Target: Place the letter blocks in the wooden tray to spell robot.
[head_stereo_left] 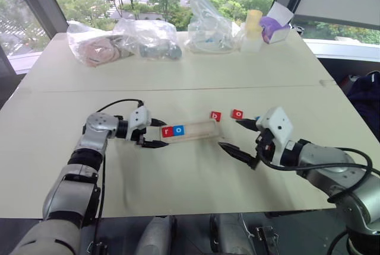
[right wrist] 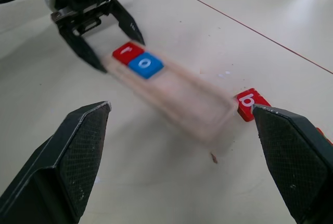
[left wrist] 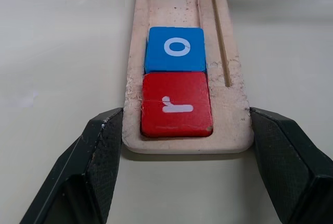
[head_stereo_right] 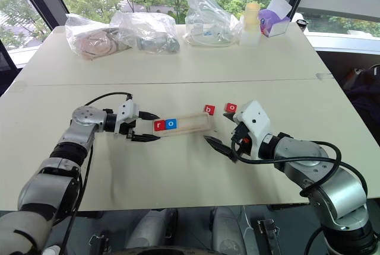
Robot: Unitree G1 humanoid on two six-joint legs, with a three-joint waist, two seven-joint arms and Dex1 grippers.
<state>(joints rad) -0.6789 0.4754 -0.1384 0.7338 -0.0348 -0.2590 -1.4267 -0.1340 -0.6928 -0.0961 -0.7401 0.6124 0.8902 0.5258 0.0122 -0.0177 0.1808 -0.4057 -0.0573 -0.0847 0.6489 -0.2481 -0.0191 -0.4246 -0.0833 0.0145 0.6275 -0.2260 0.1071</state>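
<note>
Item one, your left gripper: its two black fingers are closed against the two long sides of the wooden tray at the tray's near end, so it holds the tray there. Item two, the tray itself: it is being moved by the left gripper and runs straight out from that gripper toward your right gripper. Item three, tiles seated in the tray: a red "r" block sits in the end slot, directly between the left gripper's fingers, and a blue "o" block touches it on the side away from the gripper; the remaining length of the tray beyond them is bare wood. Item four, your right gripper: the jaws stand wide and hold nothing, hovering just past the tray's far end and pointing along it. Item five, loose tiles on the table: a red "b" block lies just beside the tray's far corner, near the right gripper's upper finger, and a red "o" block lies a little further along, just behind that finger. Item six, background: clear plastic bags rest along the table's far edge, well apart from both grippers.
</note>
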